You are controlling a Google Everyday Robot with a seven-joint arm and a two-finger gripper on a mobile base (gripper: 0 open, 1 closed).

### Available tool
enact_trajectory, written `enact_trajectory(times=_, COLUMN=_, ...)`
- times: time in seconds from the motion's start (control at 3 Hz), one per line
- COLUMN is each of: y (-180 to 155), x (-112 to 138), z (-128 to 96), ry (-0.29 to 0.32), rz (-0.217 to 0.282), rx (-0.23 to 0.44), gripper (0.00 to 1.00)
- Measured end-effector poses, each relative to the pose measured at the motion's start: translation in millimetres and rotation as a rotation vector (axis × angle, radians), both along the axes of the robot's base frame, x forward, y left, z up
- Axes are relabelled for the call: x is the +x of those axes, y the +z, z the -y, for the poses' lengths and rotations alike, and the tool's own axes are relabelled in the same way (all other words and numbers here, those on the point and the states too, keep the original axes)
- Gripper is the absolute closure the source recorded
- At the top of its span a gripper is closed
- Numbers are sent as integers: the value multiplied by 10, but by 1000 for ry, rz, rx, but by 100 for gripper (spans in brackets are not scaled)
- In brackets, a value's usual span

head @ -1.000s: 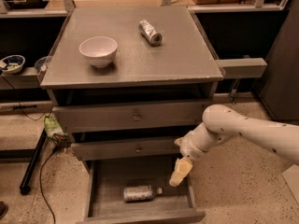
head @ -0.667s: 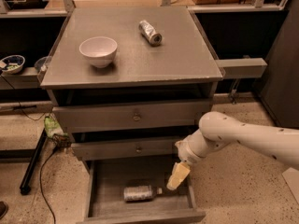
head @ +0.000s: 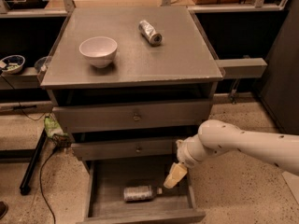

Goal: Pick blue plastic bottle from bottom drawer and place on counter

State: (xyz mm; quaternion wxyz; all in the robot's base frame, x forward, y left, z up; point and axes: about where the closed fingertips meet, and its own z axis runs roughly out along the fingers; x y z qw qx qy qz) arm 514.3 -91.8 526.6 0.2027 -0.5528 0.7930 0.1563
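Note:
The blue plastic bottle (head: 140,193) lies on its side on the floor of the open bottom drawer (head: 105,205), cap pointing right. My gripper (head: 173,177) hangs over the right part of the drawer, just above and right of the bottle's cap, not touching it. The white arm reaches in from the right. The counter (head: 182,55) is the grey top of the cabinet.
A white bowl (head: 98,51) stands on the counter at the left and a shiny silver can (head: 150,32) lies at the back middle. The two upper drawers (head: 135,118) stick out slightly above the bottom drawer. A black stand leg and cables lie on the floor at the left.
The arm and gripper have shifted a little to the left and down, closer to the bottle's cap. The bottle has not moved.

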Motion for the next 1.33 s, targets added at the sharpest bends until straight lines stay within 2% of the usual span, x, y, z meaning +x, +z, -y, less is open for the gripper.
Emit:
enact_trajectory(times=0.33, y=-152, x=-58, z=-83, ry=1, rz=-4, rx=8, gripper=0)
enact_trajectory(times=1.0, y=-1041, x=-96, z=-738, ry=73, rz=-86, rx=77, gripper=0)
enact_trajectory(times=1.33, y=-1041, x=-96, z=-738, ry=73, rz=-86, rx=77, gripper=0)
